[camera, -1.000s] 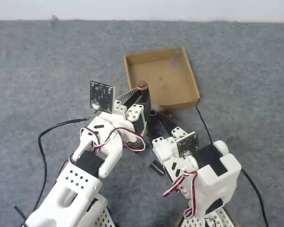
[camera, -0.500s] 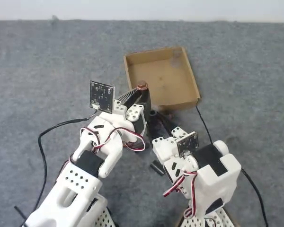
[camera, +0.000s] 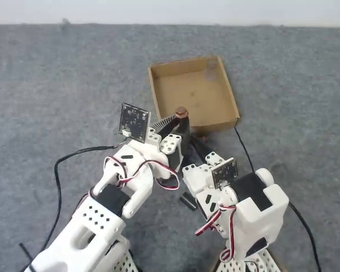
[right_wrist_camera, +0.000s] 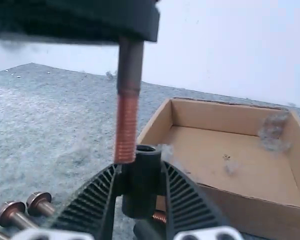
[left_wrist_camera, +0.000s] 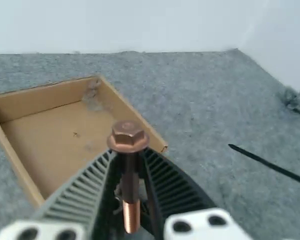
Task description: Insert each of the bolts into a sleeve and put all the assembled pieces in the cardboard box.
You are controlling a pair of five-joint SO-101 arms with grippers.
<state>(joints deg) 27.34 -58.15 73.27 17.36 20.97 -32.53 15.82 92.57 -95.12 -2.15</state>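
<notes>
Left hand (left_wrist_camera: 127, 156) clenched on copper bolt (left_wrist_camera: 128, 192), thread down | right hand (right_wrist_camera: 141, 170) grasping black sleeve (right_wrist_camera: 142, 186), bore up to receive it | tip beside opening, near cardboard box (camera: 192, 93).

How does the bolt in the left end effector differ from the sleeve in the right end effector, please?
The bolt is copper-coloured; the sleeve is black. The bolt is slim, threaded and hex-headed; the sleeve is a stubby open-topped tube. The bolt hangs higher, its tip by the sleeve's rim, not inside. Both stand upright, clamped: bolt in the left end effector, sleeve in the right end effector.
</notes>
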